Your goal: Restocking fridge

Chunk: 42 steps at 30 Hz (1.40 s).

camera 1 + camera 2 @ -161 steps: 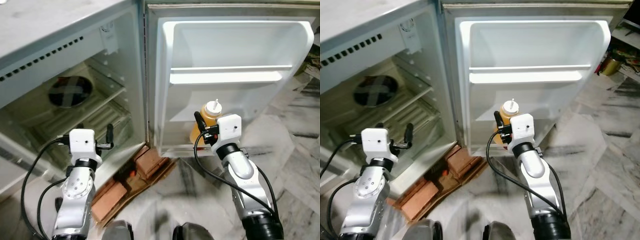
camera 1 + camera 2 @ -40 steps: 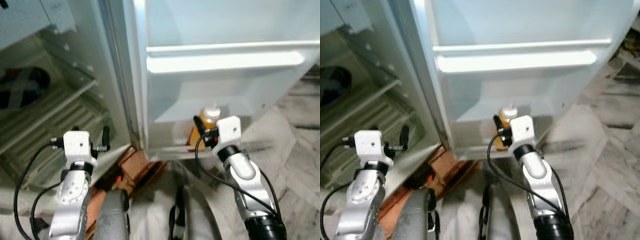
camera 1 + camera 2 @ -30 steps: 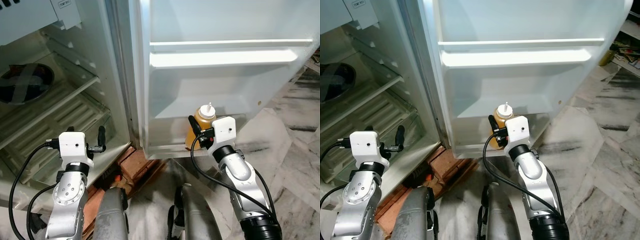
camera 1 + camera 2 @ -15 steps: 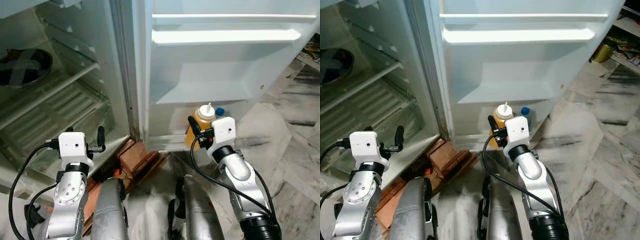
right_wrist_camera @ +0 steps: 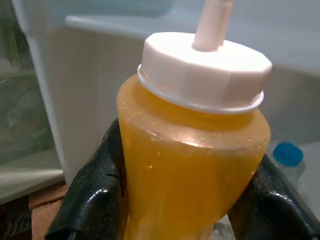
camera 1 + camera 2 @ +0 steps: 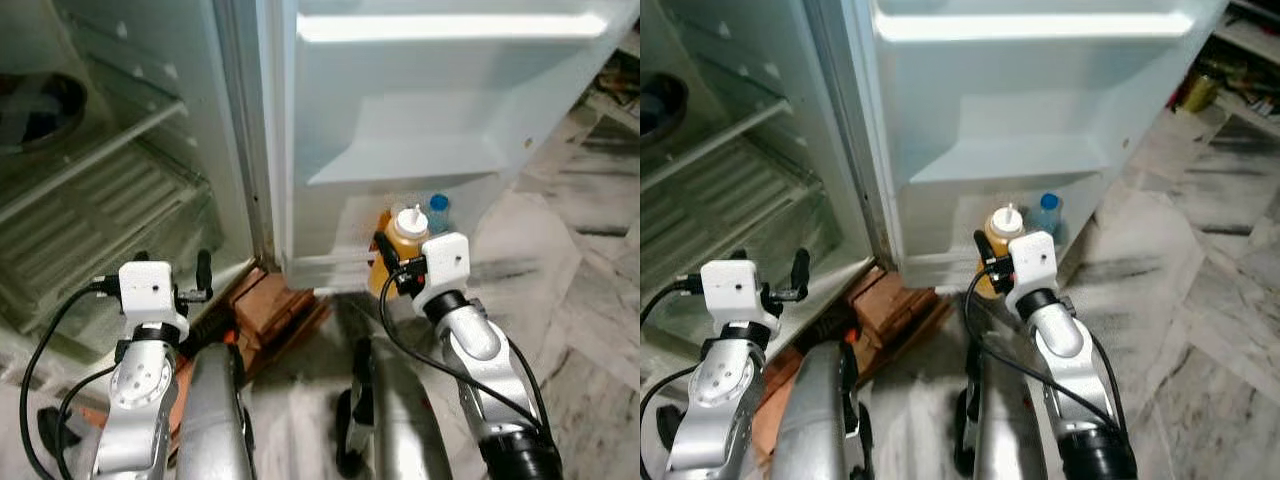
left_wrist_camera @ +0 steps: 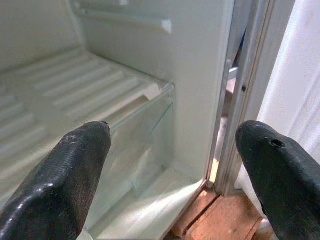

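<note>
White fridge interior [image 6: 100, 200]: open, ribbed shelves at left.
Left gripper [image 7: 170, 165]: fingers spread wide, holding nothing, facing the lower compartment.
Bricks [image 6: 262, 305]: under the fridge's front corner.
Fridge door [image 6: 1040, 110]: swung open.
Right gripper [image 5: 175, 200]: pinching the yellow squeeze bottle [image 5: 192, 150], upright, at the lowest door shelf.
Blue-capped bottle [image 6: 1046, 212]: just beside it.

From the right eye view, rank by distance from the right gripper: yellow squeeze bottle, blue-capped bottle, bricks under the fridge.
1. yellow squeeze bottle, held between the right gripper fingers.
2. blue-capped bottle, just behind, in the door's bottom shelf.
3. bricks, off to the robot's left on the floor.
</note>
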{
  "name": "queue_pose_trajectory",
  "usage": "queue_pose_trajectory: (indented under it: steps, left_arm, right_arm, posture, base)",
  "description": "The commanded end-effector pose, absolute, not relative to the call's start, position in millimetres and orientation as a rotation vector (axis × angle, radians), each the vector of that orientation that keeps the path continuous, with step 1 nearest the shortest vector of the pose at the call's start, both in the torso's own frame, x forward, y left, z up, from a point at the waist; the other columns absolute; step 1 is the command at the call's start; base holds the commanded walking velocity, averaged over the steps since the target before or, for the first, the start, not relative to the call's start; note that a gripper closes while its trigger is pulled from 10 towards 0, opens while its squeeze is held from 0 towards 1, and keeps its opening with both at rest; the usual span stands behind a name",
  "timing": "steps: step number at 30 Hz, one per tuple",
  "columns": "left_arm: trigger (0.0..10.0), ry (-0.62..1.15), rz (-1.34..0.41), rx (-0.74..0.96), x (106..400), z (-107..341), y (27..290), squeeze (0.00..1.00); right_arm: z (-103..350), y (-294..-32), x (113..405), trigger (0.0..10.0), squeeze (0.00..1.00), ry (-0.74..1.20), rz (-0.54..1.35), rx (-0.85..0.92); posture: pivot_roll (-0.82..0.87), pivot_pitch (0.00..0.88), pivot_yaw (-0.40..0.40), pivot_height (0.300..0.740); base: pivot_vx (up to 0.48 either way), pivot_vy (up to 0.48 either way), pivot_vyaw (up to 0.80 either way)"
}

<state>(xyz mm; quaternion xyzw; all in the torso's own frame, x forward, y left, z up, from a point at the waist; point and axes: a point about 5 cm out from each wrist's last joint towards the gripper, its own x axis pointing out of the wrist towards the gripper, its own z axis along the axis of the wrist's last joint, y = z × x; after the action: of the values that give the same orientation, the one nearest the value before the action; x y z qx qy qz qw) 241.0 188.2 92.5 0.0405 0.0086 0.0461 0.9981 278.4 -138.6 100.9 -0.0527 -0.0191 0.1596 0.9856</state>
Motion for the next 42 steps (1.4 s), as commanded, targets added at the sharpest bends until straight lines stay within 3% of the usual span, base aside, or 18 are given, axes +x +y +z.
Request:
queue_pose_trajectory:
  steps: [1,42]
  left_arm:
    - [10.0,0.027,0.091,0.094,240.4,91.0,187.7,0.0]
    - [10.0,0.01,0.073,0.08,242.3,92.9,184.4,0.0]
  right_arm:
    - [104.1,-139.5,279.3,10.0,0.0,-0.058,0.317,-0.105]
    - [103.3,-130.3,278.2,10.0,0.0,-0.078,0.391,-0.134]
  posture:
    - [0.06,0.151,-0.044,0.547]
    - [0.05,0.168,-0.042,0.547]
  base:
    - [0.0,0.0,0.0]
    - [0.065,0.0,0.0]
